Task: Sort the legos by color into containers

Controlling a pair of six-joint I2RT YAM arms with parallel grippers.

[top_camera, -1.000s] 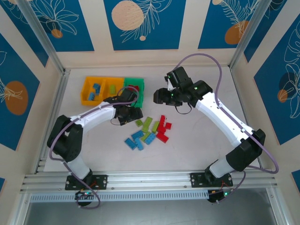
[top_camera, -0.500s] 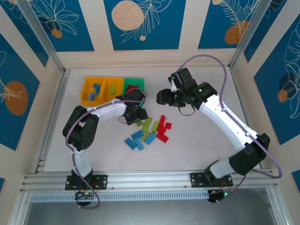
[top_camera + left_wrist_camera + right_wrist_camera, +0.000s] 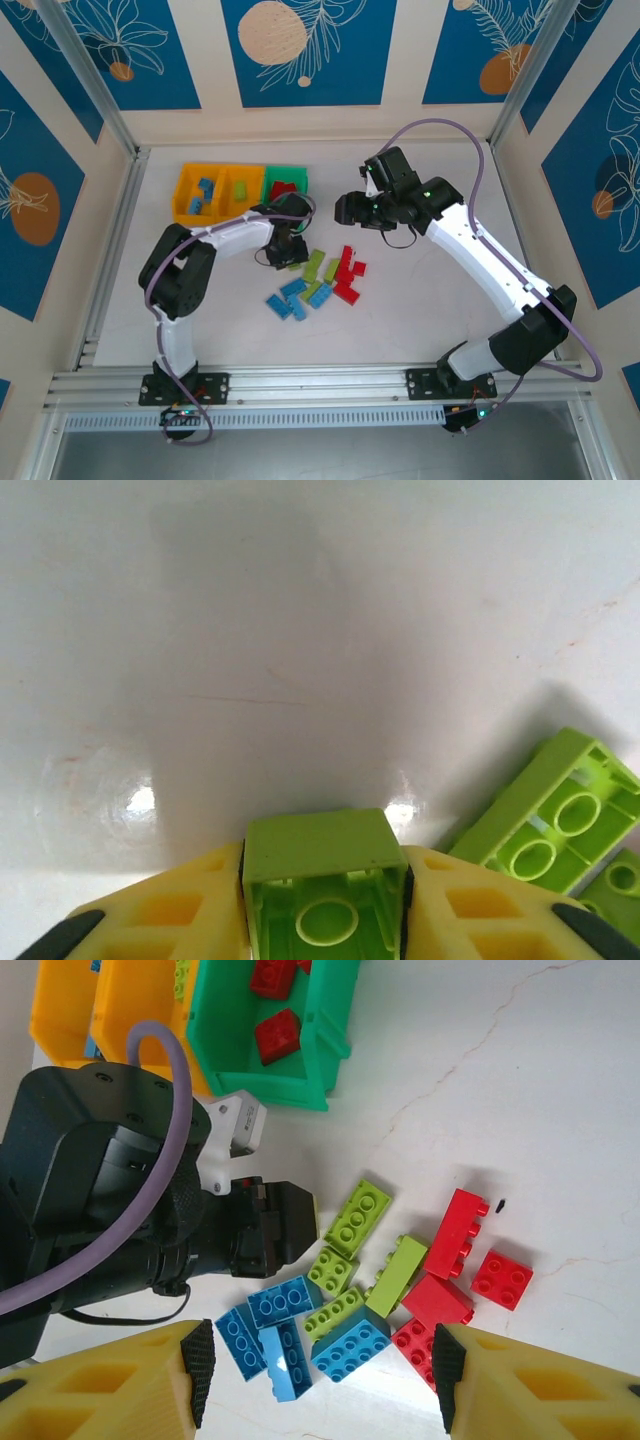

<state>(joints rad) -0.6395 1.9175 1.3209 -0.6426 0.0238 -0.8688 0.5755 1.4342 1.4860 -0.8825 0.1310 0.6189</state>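
White tabletop (image 3: 420, 320): left hand (image 3: 290, 256) clamped on lime lego (image 3: 318, 855) (loose legos (image 3: 397, 1275) crowd beside); right hand (image 3: 323, 1365) apart.

A white table (image 3: 420, 300) sits between cream walls with blue panels (image 3: 300, 50) of white leaves and orange circles. A metal rail (image 3: 320, 385) edges its near side.

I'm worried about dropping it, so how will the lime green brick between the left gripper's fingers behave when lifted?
The lime green brick looks like hollow hard plastic, so probably light and stiff. Its glossy flat sides may be slippery, though the fingers of the left gripper sit flush against them. Being boxy, it should not roll if dropped.
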